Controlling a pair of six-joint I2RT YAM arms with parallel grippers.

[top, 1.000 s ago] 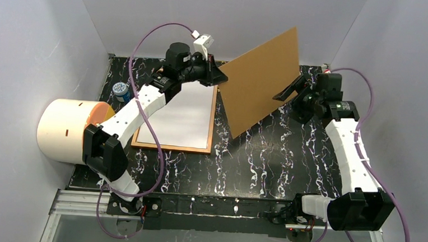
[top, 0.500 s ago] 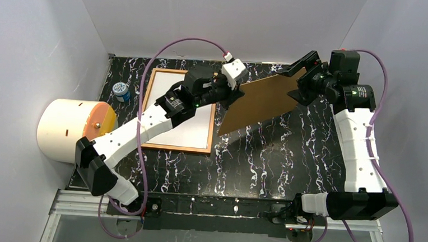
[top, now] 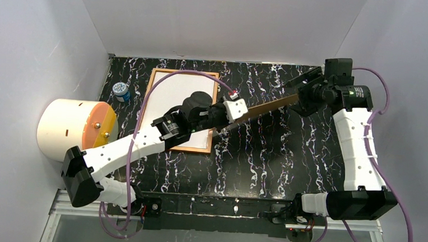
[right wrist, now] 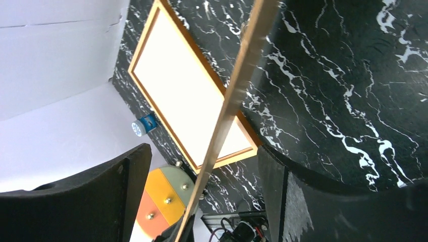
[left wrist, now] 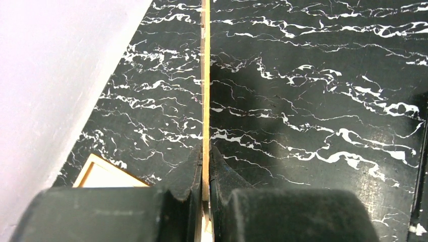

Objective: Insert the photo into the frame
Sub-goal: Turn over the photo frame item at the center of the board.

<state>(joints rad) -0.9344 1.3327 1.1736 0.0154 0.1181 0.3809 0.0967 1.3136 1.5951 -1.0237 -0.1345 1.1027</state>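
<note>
The frame [top: 184,72], thin orange-brown wood, lies flat at the table's back left. Inside it lies a white sheet [top: 171,90], the photo with its white back up; its printed side is hidden. My left gripper [top: 221,120] is shut on the near end of a plain brown backing board [top: 269,106], which shows edge-on as a thin tan strip [left wrist: 205,75] running away from the jaws [left wrist: 205,169]. My right gripper [right wrist: 204,151] is open, with a finger on each side of the board's far end [right wrist: 237,91] and neither touching it. The right wrist view also shows the frame [right wrist: 151,31].
A white cylinder with an orange and yellow face [top: 71,129] stands at the left table edge. A small blue jar [top: 121,90] sits just left of the frame. Grey walls close in the back and both sides. Black marble tabletop [top: 288,153] lies under the board.
The board has swung from standing broadside to being held edge-on above the table. My left arm carried it nearer and to the right; the right gripper now straddles its far end.
</note>
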